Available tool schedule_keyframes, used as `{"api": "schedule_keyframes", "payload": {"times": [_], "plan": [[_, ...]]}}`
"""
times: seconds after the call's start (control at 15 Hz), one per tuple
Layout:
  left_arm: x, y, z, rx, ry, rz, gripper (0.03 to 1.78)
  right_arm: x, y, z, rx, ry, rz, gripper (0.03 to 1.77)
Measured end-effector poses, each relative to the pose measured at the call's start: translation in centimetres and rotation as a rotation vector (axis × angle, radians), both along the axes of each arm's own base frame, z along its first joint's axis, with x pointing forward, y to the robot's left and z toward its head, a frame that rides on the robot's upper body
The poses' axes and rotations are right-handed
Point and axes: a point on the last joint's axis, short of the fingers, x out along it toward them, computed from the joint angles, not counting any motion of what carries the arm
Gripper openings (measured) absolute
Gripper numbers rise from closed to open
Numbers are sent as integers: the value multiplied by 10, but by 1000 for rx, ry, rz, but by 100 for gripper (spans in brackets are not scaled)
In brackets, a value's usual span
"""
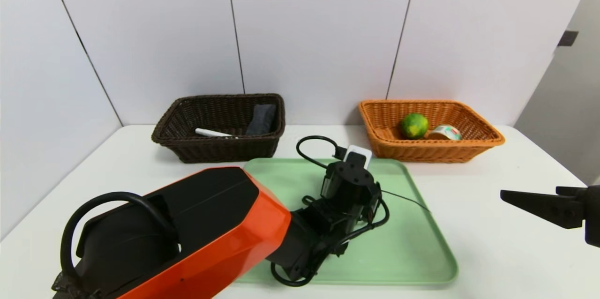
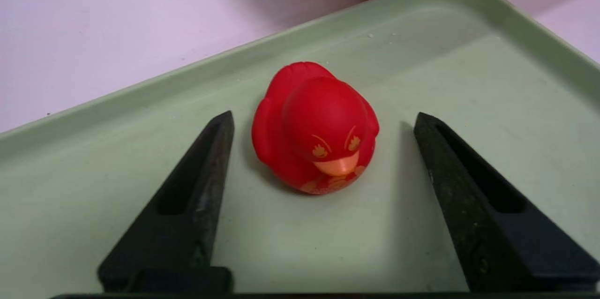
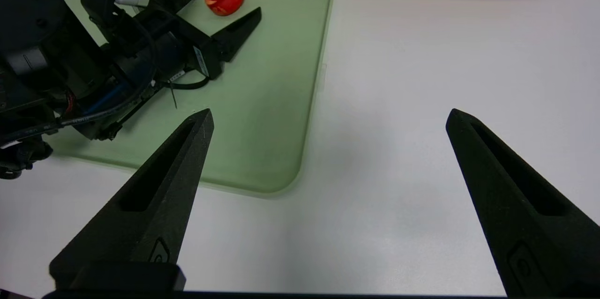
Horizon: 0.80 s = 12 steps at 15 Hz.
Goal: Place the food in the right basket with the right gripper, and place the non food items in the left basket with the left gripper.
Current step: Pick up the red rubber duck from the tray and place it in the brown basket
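The left gripper (image 2: 323, 123) straddles the red duck (image 2: 315, 128) on the tray (image 2: 468, 78), jaws parted, gripping nothing. Next: close, lift, carry to the dark basket (image 1: 220, 149) far left. Right gripper (image 3: 328, 118) idles open.

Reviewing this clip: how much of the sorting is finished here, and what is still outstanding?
Mostly done. The green fruit and tin can sit in the orange basket; the grey towel and white marker lie in the dark basket. In hand: the left claw, open, straddles the red duck on the green tray without gripping it. Left: grasp it and drop it in the dark basket. The right claw is parked open over the table.
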Motion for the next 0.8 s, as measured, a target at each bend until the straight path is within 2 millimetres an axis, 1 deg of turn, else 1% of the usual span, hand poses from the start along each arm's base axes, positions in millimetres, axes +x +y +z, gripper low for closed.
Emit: {"api": "schedule_keyframes", "payload": {"times": [0.13, 0.27, 0.33, 0.67, 0.8], "plan": [[1, 0, 0, -1, -2, -1, 101, 0, 0, 0, -1, 2, 1, 171], [3, 0, 1, -1, -4, 1, 82, -1, 0, -1, -6, 2, 3, 171], [3, 0, 1, 0, -4, 2, 75, -1, 0, -2, -13, 2, 8, 171], [5, -1, 7, -12, -12, 3, 68, -3, -1, -3, -21, -2, 12, 171], [3, 1, 15, -15, -14, 1, 67, -4, -1, -2, -21, -7, 14, 171]]}}
